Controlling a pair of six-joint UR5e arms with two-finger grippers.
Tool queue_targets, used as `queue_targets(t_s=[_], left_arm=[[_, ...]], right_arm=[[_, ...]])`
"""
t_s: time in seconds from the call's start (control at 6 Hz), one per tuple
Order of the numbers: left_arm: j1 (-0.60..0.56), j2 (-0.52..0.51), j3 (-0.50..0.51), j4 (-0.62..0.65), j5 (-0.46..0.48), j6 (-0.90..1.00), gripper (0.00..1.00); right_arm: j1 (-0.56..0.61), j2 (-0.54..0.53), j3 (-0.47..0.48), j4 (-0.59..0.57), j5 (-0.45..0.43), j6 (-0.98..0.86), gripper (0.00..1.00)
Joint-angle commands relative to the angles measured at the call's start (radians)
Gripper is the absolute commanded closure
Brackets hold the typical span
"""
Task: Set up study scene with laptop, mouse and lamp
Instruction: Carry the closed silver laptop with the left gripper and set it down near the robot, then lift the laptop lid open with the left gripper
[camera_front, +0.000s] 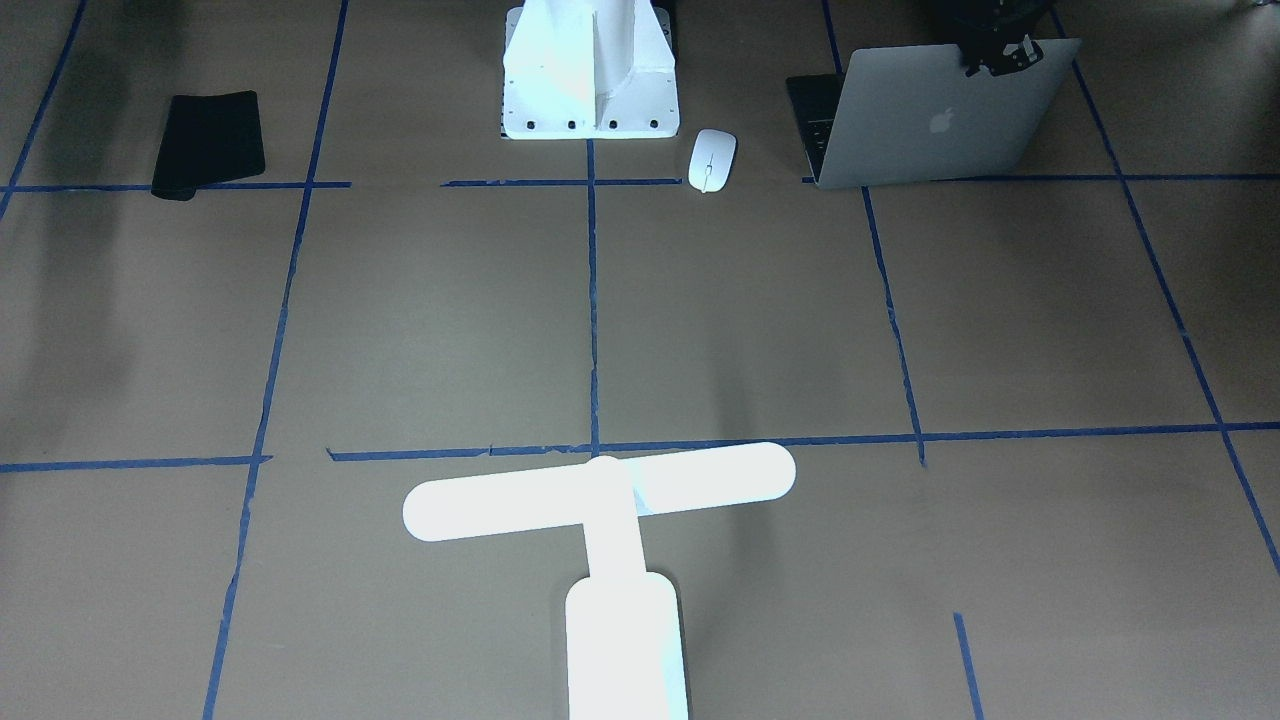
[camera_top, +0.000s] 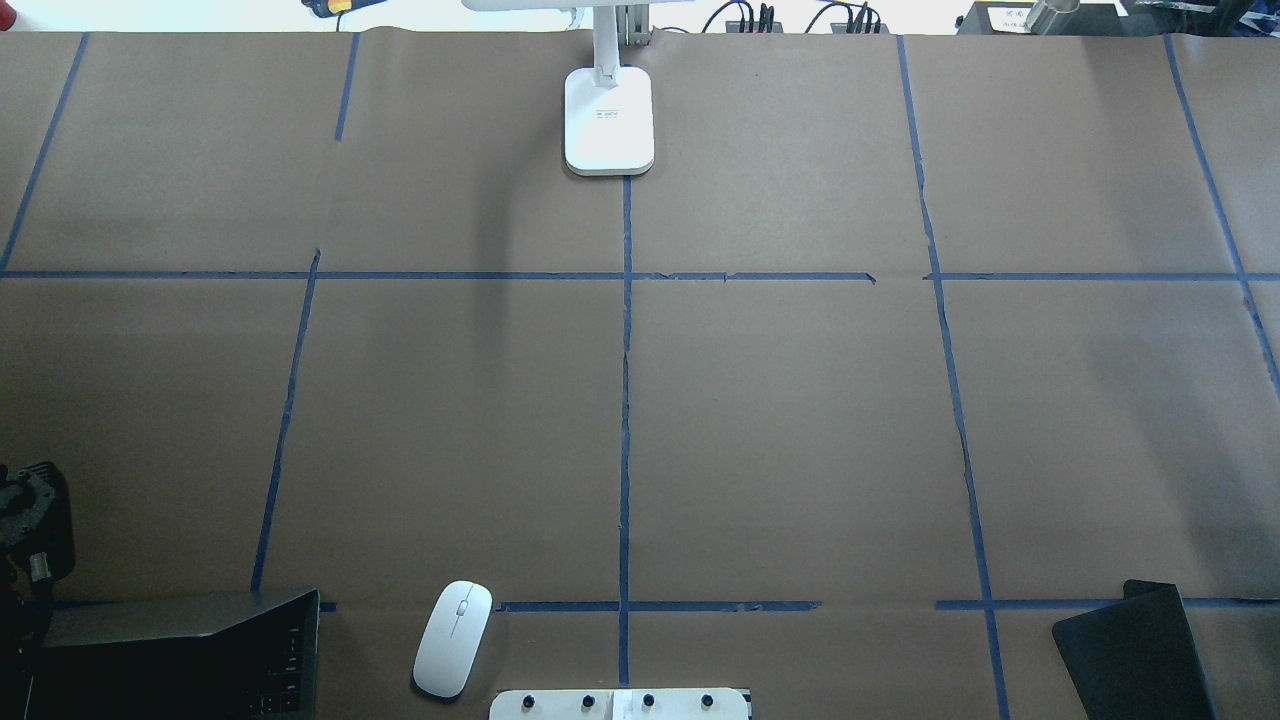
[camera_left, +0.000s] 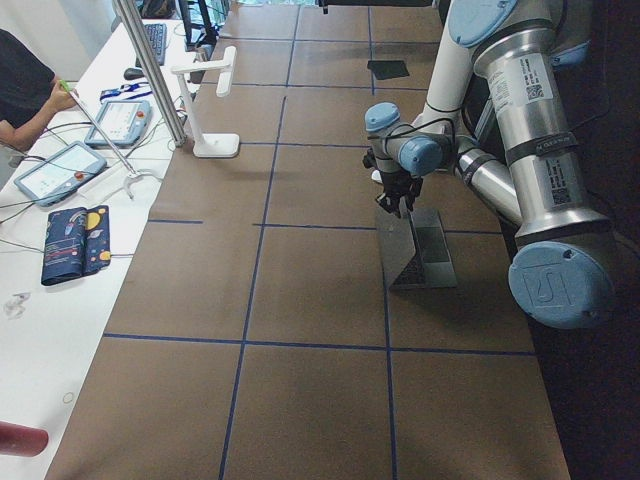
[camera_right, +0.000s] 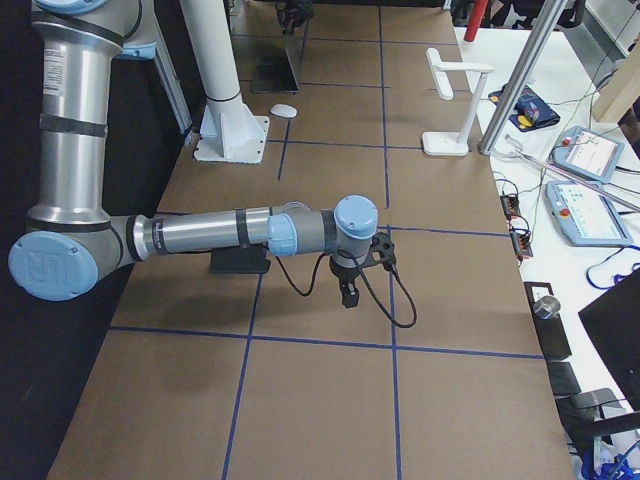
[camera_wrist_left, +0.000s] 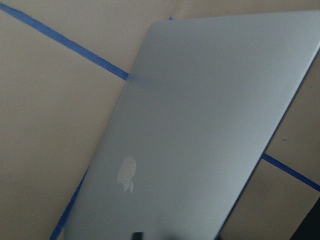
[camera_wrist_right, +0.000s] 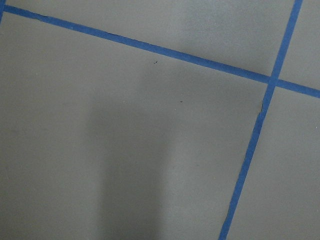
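Brown taped tabletop (camera_front: 750, 320): laptop (camera_front: 930, 120) part-open at robot's near left, left gripper (camera_front: 1000, 58) at its lid edge, grip indeterminate, right gripper (camera_right: 348, 296) open above bare tabletop; lid-opening judged in hand, next needing a steady outward swing.

Matt metal laptop (camera_front: 930, 120); seemingly glossy plastic mouse (camera_front: 711, 160)

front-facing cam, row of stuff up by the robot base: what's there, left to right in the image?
black mat → white pedestal → mouse → laptop. The lamp lies nearer the camera. It spans both pedestal and mouse across the image, so it is left out of the order.
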Motion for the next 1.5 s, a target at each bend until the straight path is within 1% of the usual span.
queue_targets(t_s=[0.0, 0.17, 0.33, 0.5, 0.67, 0.83, 1.0, 1.17, 1.33], left_arm=[[-0.007, -0.021, -0.005, 0.000, 0.046, 0.000, 1.00], [-0.022, -0.046, -0.017, 0.004, 0.047, 0.000, 1.00], [-0.077, -0.085, -0.014, 0.004, 0.051, 0.003, 1.00], [-0.138, -0.152, 0.010, 0.006, 0.073, 0.076, 1.00], [-0.148, -0.214, 0.065, 0.006, 0.102, 0.089, 1.00], [-0.156, -0.309, 0.103, 0.059, 0.103, 0.104, 1.00], [-0.220, -0.445, 0.126, 0.221, 0.105, 0.245, 1.00], [-0.269, -0.587, 0.166, 0.364, 0.105, 0.321, 1.00], [-0.271, -0.725, 0.290, 0.403, 0.105, 0.328, 1.00]], right_arm=[[0.000, 0.000, 0.001, 0.000, 0.000, -0.001, 0.00], [0.000, 0.000, -0.001, 0.000, 0.000, -0.002, 0.00], [0.000, 0.000, -0.001, 0.000, 0.000, -0.001, 0.00], [0.000, 0.000, 0.000, 0.000, 0.000, -0.001, 0.00], [0.000, 0.000, 0.001, 0.000, 0.000, 0.002, 0.00], [0.000, 0.000, 0.001, 0.001, 0.000, 0.002, 0.00], [0.000, 0.000, 0.001, 0.000, 0.002, 0.002, 0.00], [0.000, 0.000, 0.001, 0.001, 0.002, 0.002, 0.00], [0.000, 0.000, 0.004, 0.002, 0.003, 0.004, 0.00]])
